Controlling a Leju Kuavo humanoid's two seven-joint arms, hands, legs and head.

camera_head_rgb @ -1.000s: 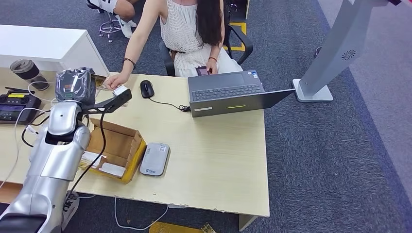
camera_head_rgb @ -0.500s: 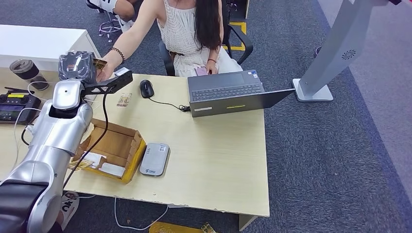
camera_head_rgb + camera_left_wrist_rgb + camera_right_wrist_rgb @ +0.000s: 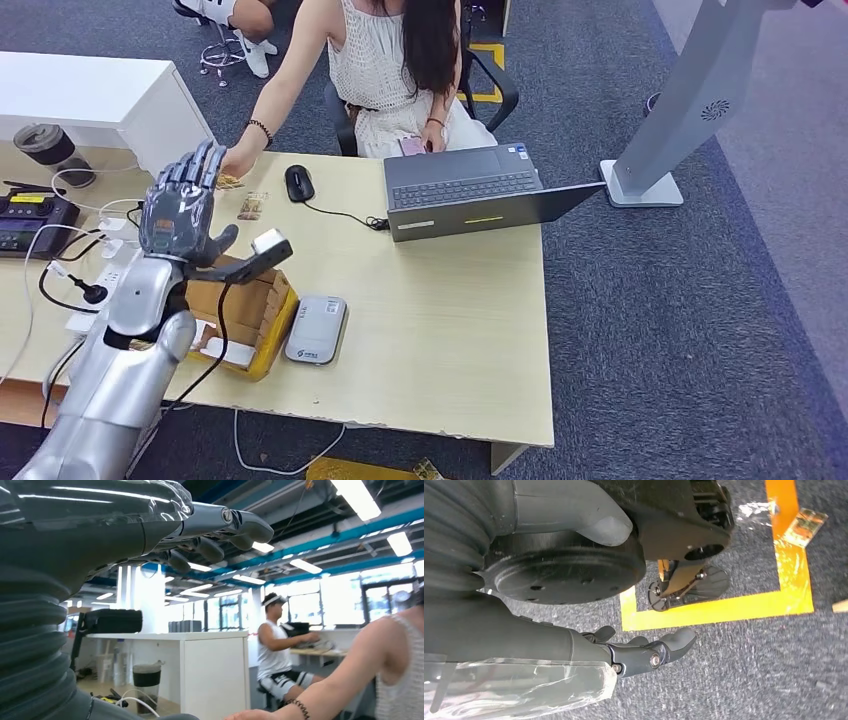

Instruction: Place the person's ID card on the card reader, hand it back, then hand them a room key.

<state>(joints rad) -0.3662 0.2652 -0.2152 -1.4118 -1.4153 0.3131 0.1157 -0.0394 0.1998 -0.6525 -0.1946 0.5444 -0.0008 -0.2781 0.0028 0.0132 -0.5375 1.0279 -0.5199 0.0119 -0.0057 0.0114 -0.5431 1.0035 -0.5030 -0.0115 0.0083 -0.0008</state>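
**Left hand up, empty, card w/ the person**

Left hand [image 3: 183,208] is raised over our desk [image 3: 450,330], fingers spread, holding nothing. ID card [image 3: 230,182] sits under the person's hand [image 3: 236,166] at the far desk edge; a 2nd card [image 3: 252,206] lies just beside it. Card reader [image 3: 318,329] rests nr the cardboard box [image 3: 245,300]. Right hand [image 3: 639,652] hangs over the floor, fingers loosely curled, empty.
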